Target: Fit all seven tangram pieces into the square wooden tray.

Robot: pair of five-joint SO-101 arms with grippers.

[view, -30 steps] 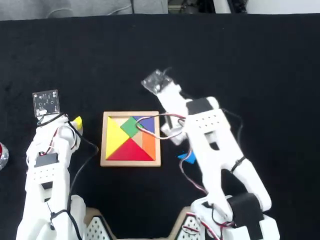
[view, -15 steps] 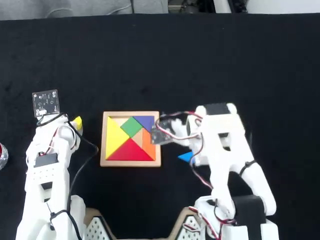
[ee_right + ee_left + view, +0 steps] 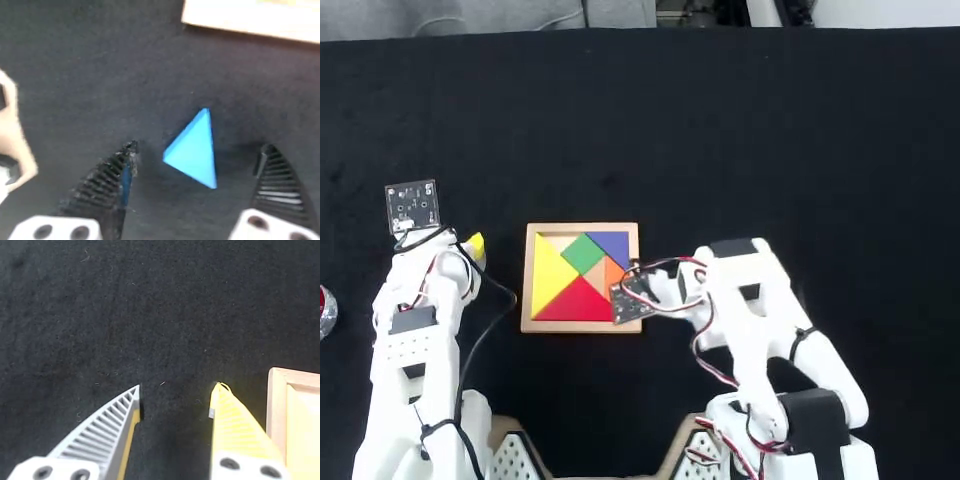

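The right gripper (image 3: 198, 151) is spread wide, fingers either side of the blue triangle (image 3: 194, 149) near the tray (image 3: 582, 327). The left gripper (image 3: 177, 386) hangs with fingers apart over the cloth (image 3: 150, 315).

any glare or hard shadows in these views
High view: even light, no glare on the tray, and the black cloth hides any shadows. Right wrist view: the tray edge looks washed out and pale, while the blue triangle is evenly lit. Left wrist view: no glare.
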